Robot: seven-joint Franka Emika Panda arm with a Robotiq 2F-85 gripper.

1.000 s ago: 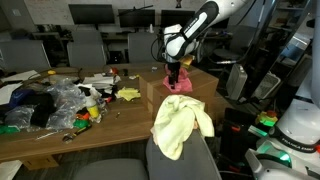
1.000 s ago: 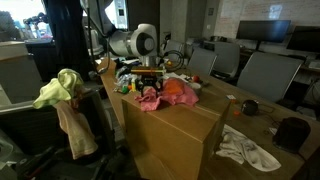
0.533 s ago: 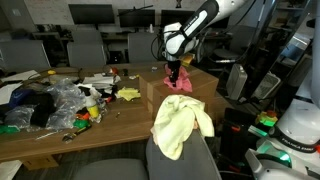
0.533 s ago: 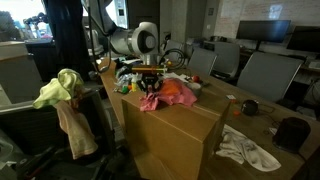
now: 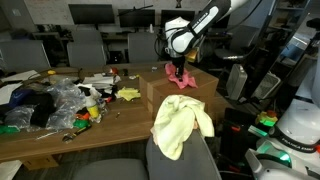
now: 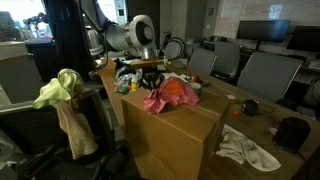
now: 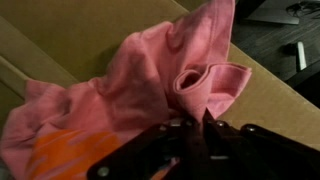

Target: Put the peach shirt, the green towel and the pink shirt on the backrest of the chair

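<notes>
- Your fingers [image 7: 188, 132] are pressed almost together and pinch a raised fold of the pink shirt [image 7: 130, 80] between their tips.
- The rest of the shirt spreads up and to the left of them over the cardboard box [image 7: 70, 30], with its orange patch [image 7: 60, 152] at lower left.
- In an exterior view, the green towel [image 5: 180, 125] drapes over the chair [image 5: 195, 162] backrest, well apart.

- The pink shirt [image 7: 130, 80] is plain rose-pink, with an orange patch [image 7: 60, 150] at seven o'clock in the wrist view.
- The green towel [image 5: 181, 125] is pale yellow-green and unpatterned.
- The peach shirt [image 6: 72, 128] is pale orange-beige.
- The chair [image 5: 195, 162] is grey.
- The box [image 6: 175, 140] is plain tan cardboard.
- The gripper [image 7: 195, 122] is black.
- The small cloth [image 5: 130, 94], at nine o'clock of the box, is bright yellow.
</notes>
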